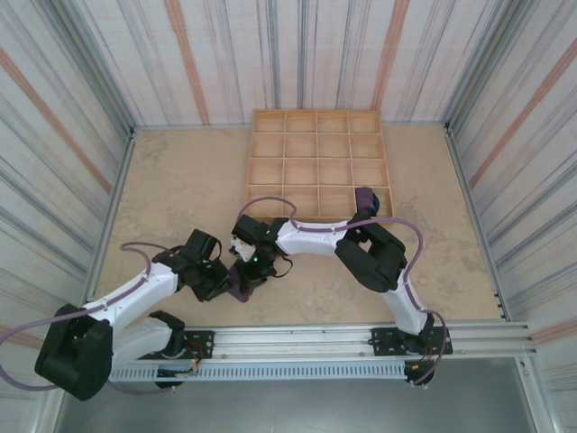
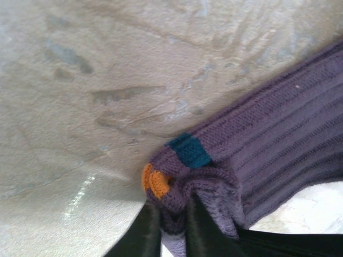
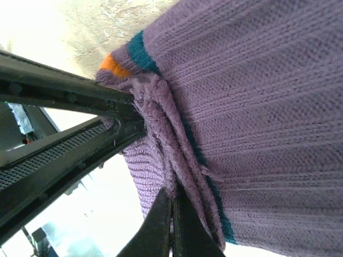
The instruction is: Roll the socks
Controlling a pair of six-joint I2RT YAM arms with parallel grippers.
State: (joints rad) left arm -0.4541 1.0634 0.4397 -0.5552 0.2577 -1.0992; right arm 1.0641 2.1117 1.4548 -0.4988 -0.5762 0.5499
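Sock number two (image 2: 268, 144) is lying near-left of centre on the table (image 1: 180, 180), my left gripper (image 2: 172, 230) and right gripper (image 3: 172, 225) both pinched tight on its bunched end (roll barely begun, I reckon), while what looks like the first rolled bundle (image 1: 365, 198) sits in the tray's (image 1: 255, 158) near-right compartment.

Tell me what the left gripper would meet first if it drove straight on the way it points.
The sock: the left gripper pinches its bunched purple fabric, so any push goes straight into that knit. Beyond the bunch lies the table, probably close, though depth is unclear.
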